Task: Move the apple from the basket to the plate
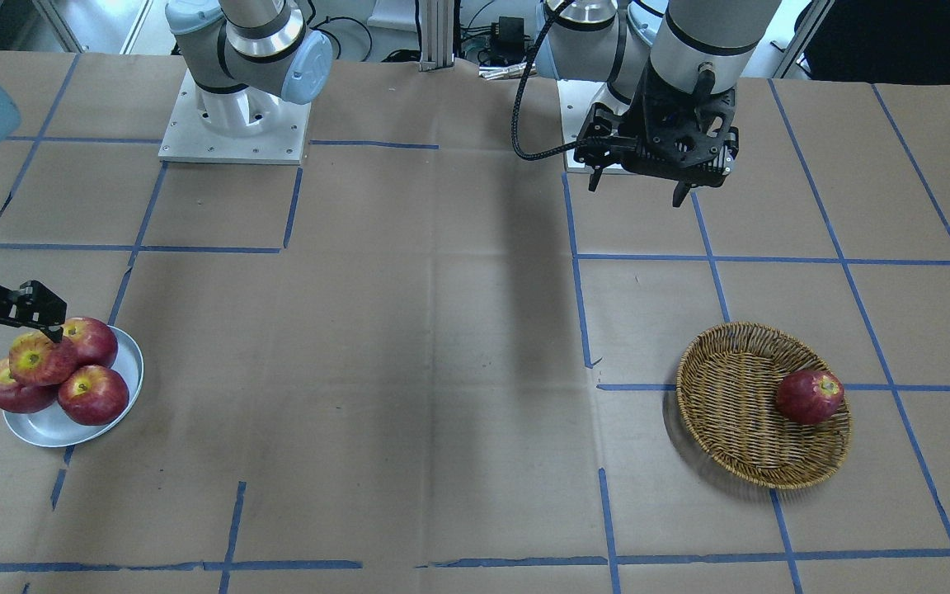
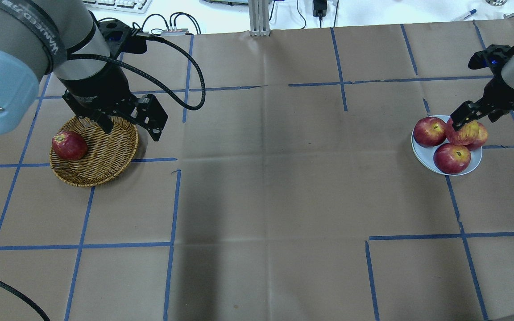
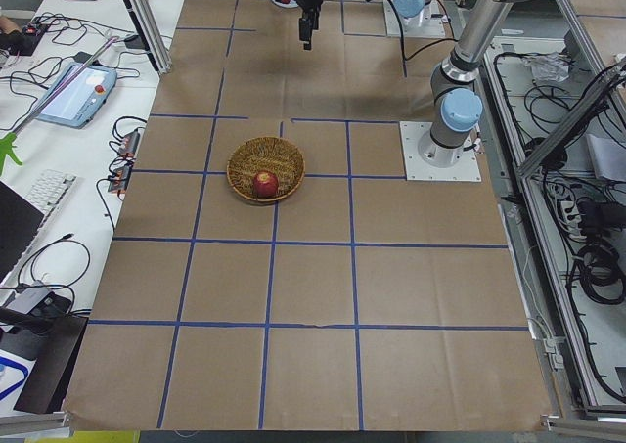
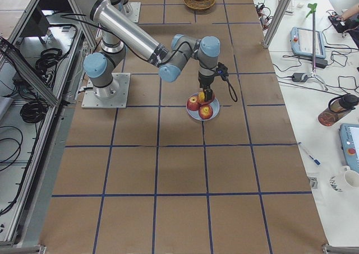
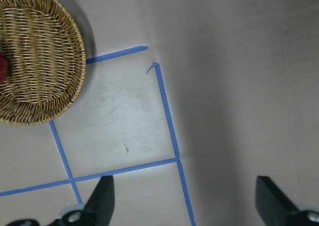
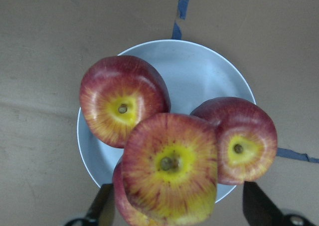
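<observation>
Two spread fingers of the right end effector [image 6: 177, 185] flank the apple [image 1: 36, 359], which sits atop three darker apples [image 6: 122, 106] on the plate [image 6: 199, 71]. Also spread, the left end effector [image 5: 184, 178] hovers well apart from the plate, where the basket [image 5: 45, 56] rests on the tabletop [image 5: 224, 86].

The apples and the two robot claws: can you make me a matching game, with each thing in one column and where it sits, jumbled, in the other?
Things
1. pale apple with the broad yellow patch
2. lone dark red apple
3. left gripper
4. right gripper

Places
A. lying in the basket
B. open, above bare table beside the basket
C. stacked on three darker apples on the plate
D. open, right above the plate, fingers either side of the top apple

Pairs: 1-C, 2-A, 3-B, 4-D
</observation>
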Available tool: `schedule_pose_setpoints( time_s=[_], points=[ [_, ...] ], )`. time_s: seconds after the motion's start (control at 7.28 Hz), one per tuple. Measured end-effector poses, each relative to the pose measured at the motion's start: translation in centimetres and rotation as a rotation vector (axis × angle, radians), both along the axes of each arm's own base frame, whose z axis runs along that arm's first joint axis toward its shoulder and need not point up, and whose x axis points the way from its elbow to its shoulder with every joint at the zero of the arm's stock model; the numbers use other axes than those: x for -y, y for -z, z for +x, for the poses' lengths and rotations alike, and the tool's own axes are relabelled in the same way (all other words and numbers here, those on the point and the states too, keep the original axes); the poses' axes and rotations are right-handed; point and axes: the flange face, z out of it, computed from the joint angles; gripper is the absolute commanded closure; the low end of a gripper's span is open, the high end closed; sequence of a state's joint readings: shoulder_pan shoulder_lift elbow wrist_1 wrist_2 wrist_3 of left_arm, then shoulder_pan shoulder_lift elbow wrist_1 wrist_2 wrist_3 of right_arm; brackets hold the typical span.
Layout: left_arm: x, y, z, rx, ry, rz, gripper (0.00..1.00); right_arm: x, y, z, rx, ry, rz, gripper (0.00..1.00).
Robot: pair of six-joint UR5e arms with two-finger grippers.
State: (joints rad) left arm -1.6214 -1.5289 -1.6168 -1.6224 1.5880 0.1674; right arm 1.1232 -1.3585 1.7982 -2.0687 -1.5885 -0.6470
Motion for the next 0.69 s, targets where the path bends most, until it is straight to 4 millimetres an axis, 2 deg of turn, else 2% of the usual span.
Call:
schedule_pose_setpoints(
  time_s=[0.14, 0.27, 0.41, 0.69],
  points=[
    [0.0, 0.0, 0.0, 0.0, 0.0, 0.0, 0.01, 0.3, -2.9, 0.8, 0.003, 0.0, 0.002, 0.0],
    [0.0, 0.0, 0.0, 0.0, 0.0, 0.0, 0.0, 0.4, -5.8, 2.5, 0.014, 0.003, 0.023, 0.0],
    [0.0, 0.0, 0.0, 0.001, 0.0, -0.001, 0.01, -0.3, -8.5, 5.2, 0.025, 0.013, 0.05, 0.0],
    [0.0, 0.0, 0.0, 0.001, 0.0, 0.0, 0.01, -3.0, -12.3, 11.1, 0.041, 0.074, 0.085, 0.0]
  ],
)
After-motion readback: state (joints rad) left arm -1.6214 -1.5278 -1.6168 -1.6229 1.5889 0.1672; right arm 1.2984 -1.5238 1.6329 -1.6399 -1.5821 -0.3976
